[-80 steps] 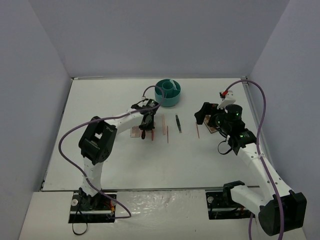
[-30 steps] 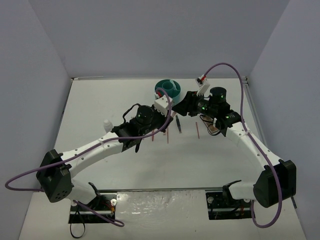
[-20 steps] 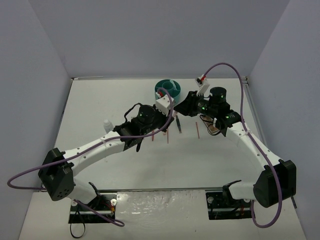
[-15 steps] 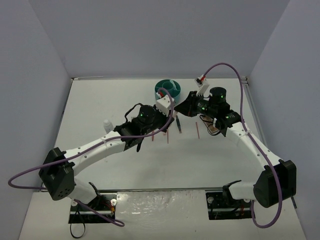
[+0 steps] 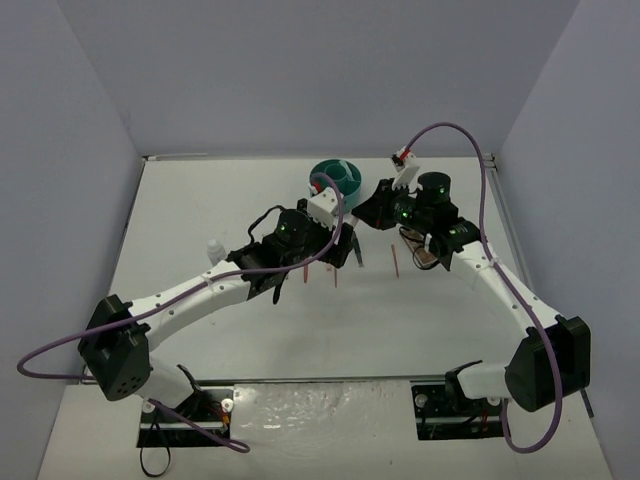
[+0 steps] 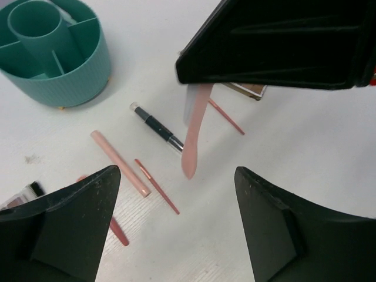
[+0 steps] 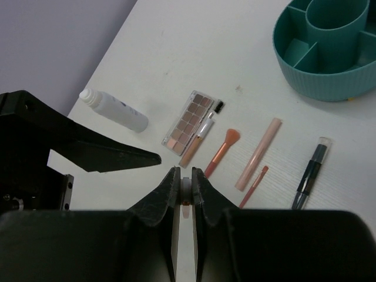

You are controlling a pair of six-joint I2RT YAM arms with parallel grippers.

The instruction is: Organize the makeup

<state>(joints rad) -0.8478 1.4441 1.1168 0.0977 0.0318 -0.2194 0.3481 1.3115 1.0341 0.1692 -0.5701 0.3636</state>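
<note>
My right gripper (image 7: 185, 176) is shut on a pale pink stick (image 6: 194, 132), which hangs tip down above the table. My left gripper (image 6: 176, 170) stands open just below it, one black finger on each side, not touching the stick. In the top view the two grippers meet in front of the teal cup (image 5: 338, 178). On the table lie a white bottle (image 7: 114, 110), an eyeshadow palette (image 7: 188, 119), an orange brush (image 7: 222, 153), a pink stick (image 7: 258, 154), a thin red pencil (image 7: 252, 187) and a dark stick (image 7: 311, 164).
The round teal divided cup (image 7: 326, 47) stands behind the row of makeup. A second palette (image 5: 425, 255) lies partly under the right arm, with a thin pink stick (image 5: 397, 262) beside it. Grey walls close in the table on three sides.
My left gripper's jaws have opened and let go of the pale pink stick. My right gripper has closed on that stick and now holds it alone.
</note>
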